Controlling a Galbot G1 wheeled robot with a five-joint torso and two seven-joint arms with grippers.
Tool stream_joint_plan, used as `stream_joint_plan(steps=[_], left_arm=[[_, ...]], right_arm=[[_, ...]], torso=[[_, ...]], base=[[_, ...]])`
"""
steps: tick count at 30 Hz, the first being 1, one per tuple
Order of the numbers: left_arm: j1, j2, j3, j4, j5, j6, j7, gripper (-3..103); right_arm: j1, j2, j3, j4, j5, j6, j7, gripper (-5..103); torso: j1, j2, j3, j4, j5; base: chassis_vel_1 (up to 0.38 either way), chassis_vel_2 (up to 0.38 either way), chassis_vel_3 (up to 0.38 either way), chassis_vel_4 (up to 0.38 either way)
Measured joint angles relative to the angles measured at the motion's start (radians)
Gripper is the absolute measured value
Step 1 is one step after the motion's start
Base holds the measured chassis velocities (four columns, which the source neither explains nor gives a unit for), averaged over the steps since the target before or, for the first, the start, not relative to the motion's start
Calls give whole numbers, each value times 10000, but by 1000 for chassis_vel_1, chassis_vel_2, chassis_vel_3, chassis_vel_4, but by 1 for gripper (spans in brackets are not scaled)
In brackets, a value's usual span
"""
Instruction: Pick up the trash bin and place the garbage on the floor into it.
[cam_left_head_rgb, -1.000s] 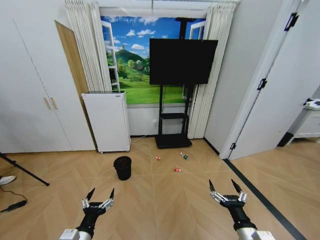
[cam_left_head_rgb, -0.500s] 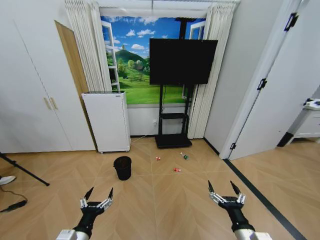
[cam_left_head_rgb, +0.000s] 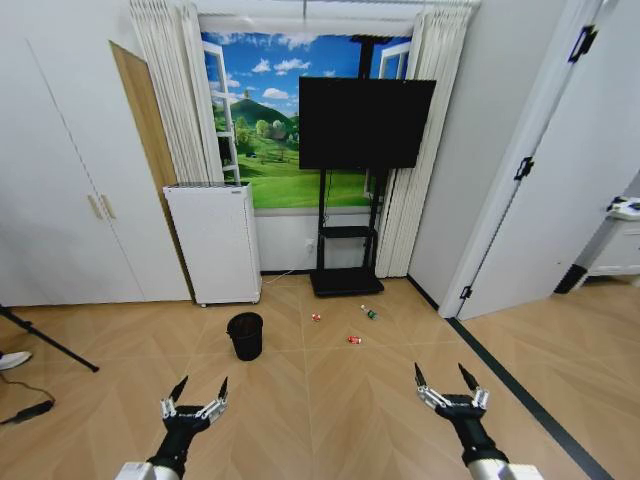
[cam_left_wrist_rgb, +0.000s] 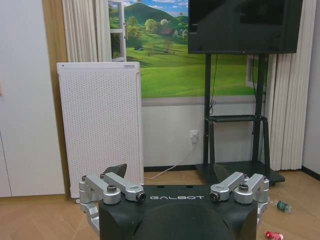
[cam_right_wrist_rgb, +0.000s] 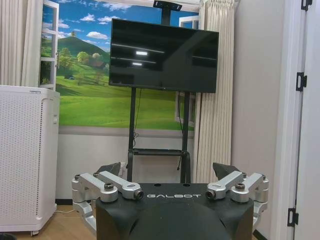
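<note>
The trash bin (cam_left_head_rgb: 245, 335), small, round and black, stands on the wood floor ahead, left of centre. The garbage lies to its right: a red can (cam_left_head_rgb: 316, 317), another red can (cam_left_head_rgb: 354, 340) and a small bottle (cam_left_head_rgb: 369, 312) with a green label. The bottle (cam_left_wrist_rgb: 282, 205) and one red can (cam_left_wrist_rgb: 272, 235) also appear low in the left wrist view. My left gripper (cam_left_head_rgb: 203, 386) (cam_left_wrist_rgb: 171, 172) hangs open well short of the bin. My right gripper (cam_left_head_rgb: 440, 375) (cam_right_wrist_rgb: 167, 170) is open too, nearer me than the garbage. Neither holds anything.
A tall white perforated air purifier (cam_left_head_rgb: 214, 243) stands at the wall behind the bin. A black TV on a stand (cam_left_head_rgb: 366, 123) is beside it. A tripod leg (cam_left_head_rgb: 50, 345) and cable lie at the left. A dark floor strip (cam_left_head_rgb: 520, 390) runs past the right-hand door.
The right gripper has drifted slightly left and down, and the left one has barely shifted. The bin and the garbage have not moved.
</note>
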Motion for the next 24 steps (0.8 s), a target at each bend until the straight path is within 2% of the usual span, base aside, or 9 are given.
stream_joint_plan(steps=[10,24], left_arm=[[22,-56,-100,-44,-30,-43,-1,98],[22,-94,-129,19,-18,-52,-2,98]], right_arm=[[47,-99,-38,-70,83,-4,0,100],[131,-130,-17,-216,181,130,53,100]], torso=[[-1,1,-1,0,1],[-1,1,-1,-3,-2]], base=[[-64,63,72,-75],[-247,244,246,-249]])
